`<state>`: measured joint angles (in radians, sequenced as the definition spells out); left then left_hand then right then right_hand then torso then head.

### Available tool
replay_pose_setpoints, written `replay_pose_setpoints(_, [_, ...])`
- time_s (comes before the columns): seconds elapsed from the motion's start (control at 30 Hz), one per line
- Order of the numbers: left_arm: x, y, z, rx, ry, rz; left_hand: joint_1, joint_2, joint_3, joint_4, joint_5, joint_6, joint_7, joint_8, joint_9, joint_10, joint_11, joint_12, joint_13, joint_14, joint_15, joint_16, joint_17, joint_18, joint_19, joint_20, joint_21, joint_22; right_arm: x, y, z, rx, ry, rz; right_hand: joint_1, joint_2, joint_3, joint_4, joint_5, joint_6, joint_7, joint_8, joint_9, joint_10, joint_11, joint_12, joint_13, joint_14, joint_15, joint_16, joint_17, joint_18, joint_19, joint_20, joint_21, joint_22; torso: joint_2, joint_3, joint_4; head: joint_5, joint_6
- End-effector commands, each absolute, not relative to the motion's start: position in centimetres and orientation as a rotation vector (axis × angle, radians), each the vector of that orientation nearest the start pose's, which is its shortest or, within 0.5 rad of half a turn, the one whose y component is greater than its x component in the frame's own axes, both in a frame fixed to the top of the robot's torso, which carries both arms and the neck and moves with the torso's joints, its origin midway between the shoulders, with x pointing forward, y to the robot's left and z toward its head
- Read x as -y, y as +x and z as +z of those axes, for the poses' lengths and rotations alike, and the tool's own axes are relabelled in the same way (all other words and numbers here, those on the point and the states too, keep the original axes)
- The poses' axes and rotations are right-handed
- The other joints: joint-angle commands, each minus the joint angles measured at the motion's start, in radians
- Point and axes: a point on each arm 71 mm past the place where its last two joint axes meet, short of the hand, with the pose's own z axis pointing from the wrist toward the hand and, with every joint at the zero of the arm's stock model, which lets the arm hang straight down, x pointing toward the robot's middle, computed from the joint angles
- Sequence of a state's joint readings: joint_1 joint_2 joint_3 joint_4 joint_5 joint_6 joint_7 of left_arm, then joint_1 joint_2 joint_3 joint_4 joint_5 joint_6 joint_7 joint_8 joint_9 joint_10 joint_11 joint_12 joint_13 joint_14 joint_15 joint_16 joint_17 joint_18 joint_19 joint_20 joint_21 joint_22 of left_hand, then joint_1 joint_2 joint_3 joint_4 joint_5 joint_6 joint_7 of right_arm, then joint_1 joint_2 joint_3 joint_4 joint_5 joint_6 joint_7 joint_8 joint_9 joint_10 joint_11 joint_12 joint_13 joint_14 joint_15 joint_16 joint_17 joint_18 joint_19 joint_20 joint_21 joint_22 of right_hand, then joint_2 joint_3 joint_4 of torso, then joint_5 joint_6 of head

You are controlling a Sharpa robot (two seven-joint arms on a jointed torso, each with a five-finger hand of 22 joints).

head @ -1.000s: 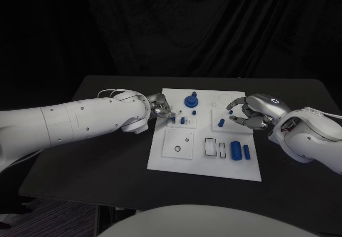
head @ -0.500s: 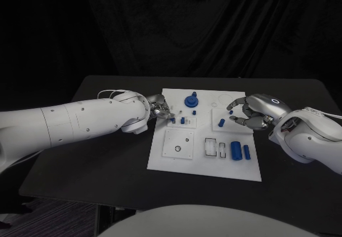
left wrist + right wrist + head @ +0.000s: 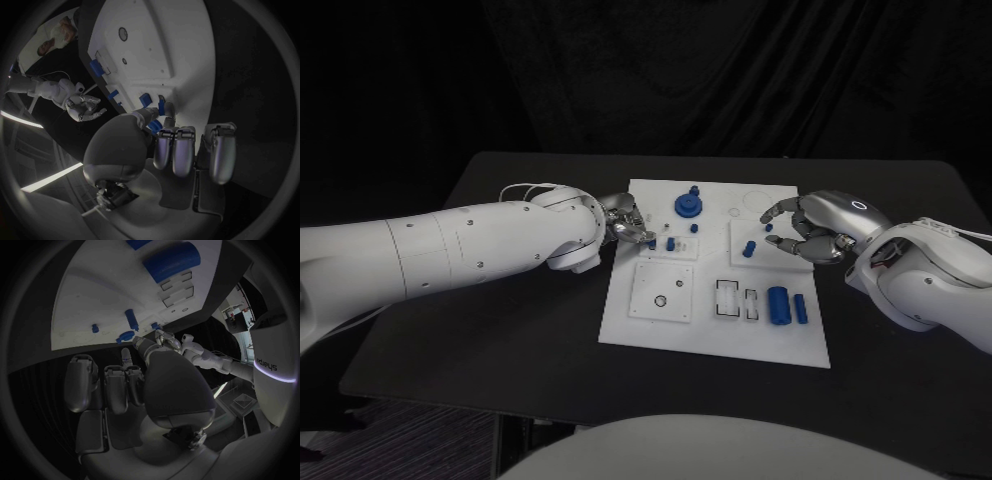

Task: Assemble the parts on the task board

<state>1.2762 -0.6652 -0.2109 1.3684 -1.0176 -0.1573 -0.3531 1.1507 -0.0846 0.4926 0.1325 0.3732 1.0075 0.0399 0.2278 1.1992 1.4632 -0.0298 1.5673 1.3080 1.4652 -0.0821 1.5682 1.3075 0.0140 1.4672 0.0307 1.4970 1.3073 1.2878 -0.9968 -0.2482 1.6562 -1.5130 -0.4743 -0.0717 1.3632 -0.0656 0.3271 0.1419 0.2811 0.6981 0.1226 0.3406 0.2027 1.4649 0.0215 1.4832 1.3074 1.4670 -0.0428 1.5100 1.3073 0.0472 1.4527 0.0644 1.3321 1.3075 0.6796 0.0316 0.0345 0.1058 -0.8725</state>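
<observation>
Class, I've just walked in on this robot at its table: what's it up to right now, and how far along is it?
The robot is working over a white task board on a black table, putting small blue parts in place. Its left hand is at the board's left edge, its fingers at a small blue peg. Its right hand hovers with curled fingers at the board's right edge, seemingly holding nothing. A blue knob stands at the far end; two blue cylinders lie near the front, unplaced.
</observation>
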Motion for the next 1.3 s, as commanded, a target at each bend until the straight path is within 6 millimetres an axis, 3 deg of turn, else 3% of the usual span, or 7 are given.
replay_pose_setpoints(0.03, [-17.1, 49.88, -24.33, -2.135, -0.208, -0.546, 0.002, 0.009, -0.003, 0.0, 0.002, -0.001, -0.01, 0.004, 0.001, 0.108, -0.007, 0.004, 0.263, 0.106, -0.004, 0.003, 0.263, 0.003, 0.076, -0.005, -0.003, 0.24, 23.78, 44.29, -19.84, -1.616, -0.23, 0.592, 0.005, 0.005, 0.005, -0.001, 0.003, 0.006, 0.001, -0.004, -0.001, 0.004, 0.001, -0.003, 0.135, 0.075, 0.001, -0.005, 0.18, 0.011, -0.005, 0.005, -0.004, 0.186, 0.001, 0.0004, -0.0005, 0.0, 0.0])
replay_pose_setpoints(1.3, [-17.42, 49.49, -24.62, -2.136, -0.206, -0.563, 0.001, 0.014, -0.01, 0.004, 0.0, -0.001, -0.008, 0.001, 0.0, 0.108, -0.006, 0.004, 0.263, 0.106, -0.004, 0.003, 0.263, 0.004, 0.075, -0.006, -0.008, 0.239, 23.79, 44.37, -19.89, -1.619, -0.23, 0.589, 0.005, 0.005, 0.005, -0.001, 0.003, 0.006, 0.001, -0.004, -0.001, 0.004, 0.001, -0.003, 0.135, 0.075, 0.001, -0.005, 0.18, 0.011, -0.005, 0.005, -0.004, 0.186, -0.001, -0.0002, -0.001, 0.004, 0.0])
